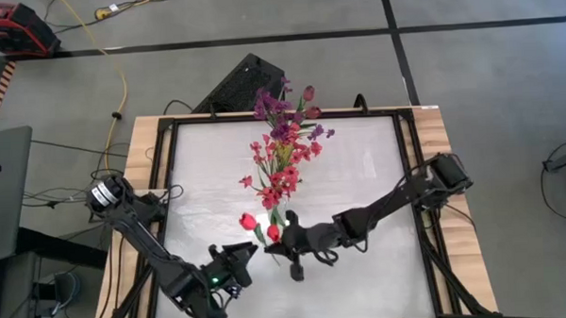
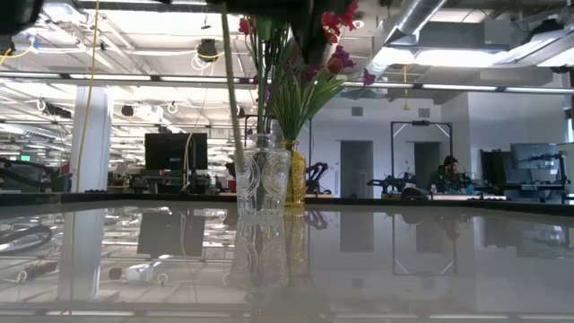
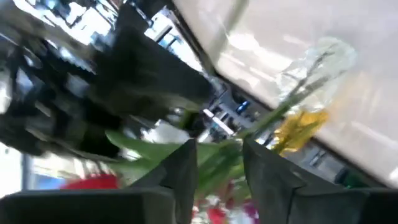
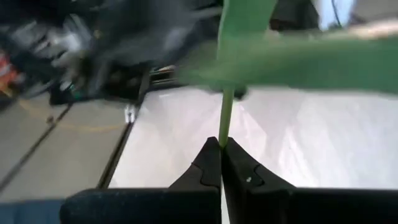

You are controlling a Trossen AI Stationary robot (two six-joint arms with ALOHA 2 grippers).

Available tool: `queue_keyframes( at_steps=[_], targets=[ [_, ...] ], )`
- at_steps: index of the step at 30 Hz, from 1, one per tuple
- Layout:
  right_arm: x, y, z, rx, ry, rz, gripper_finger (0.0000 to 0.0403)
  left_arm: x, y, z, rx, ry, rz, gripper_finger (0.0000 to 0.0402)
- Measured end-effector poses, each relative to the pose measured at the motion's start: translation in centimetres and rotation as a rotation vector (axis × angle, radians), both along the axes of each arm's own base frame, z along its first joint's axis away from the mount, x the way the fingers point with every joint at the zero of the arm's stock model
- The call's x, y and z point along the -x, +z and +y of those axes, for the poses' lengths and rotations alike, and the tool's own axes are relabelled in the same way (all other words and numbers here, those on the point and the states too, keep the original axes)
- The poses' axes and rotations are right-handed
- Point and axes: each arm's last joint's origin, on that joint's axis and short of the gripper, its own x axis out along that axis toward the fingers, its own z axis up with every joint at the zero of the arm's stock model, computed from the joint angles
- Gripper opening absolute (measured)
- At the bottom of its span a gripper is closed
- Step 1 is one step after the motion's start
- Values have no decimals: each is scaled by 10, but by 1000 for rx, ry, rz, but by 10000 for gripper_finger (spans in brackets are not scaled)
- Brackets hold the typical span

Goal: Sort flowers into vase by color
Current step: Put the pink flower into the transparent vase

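Glossy white tabletop [image 1: 359, 175] under a ceiling-lit workshop. The right claw [image 4: 221, 163] is pinched together on a thin green stem [image 4: 226, 118], which runs straight out from its tips. The left claw [image 3: 219, 163] stands apart just beside it, around leaves. Vases [image 2: 263, 184] holding the flowers [image 1: 283, 150] stand farther back, nearer the right arm.
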Motion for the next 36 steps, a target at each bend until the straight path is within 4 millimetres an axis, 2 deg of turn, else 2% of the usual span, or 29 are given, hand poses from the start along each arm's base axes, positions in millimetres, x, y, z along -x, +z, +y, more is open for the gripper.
queue_keyframes(
  at_steps=[5,8,11,13,15,18,24,29,33,36],
  targets=[
    [22,18,31,182,168,-64,23,30,15,17,280,68,14,138],
    [42,39,49,291,242,-138,23,41,29,36,418,183,-56,139],
    [64,60,57,419,176,-189,23,50,49,61,622,310,-220,139],
    [78,64,54,481,99,-194,23,55,58,80,795,402,-299,139],
    [91,62,45,504,32,-210,23,62,60,100,952,479,-355,139],
    [107,56,19,451,-56,-317,23,75,56,125,1140,500,-458,139],
    [132,19,-52,330,-198,-589,23,93,23,160,1450,347,-678,139],
    [121,-4,-89,283,-261,-619,23,96,-7,184,1639,261,-842,139],
    [105,-12,-102,270,-271,-600,23,92,-19,198,1726,248,-929,139],
    [96,-17,-107,281,-293,-581,23,84,-24,207,1784,276,-924,139]
  ],
)
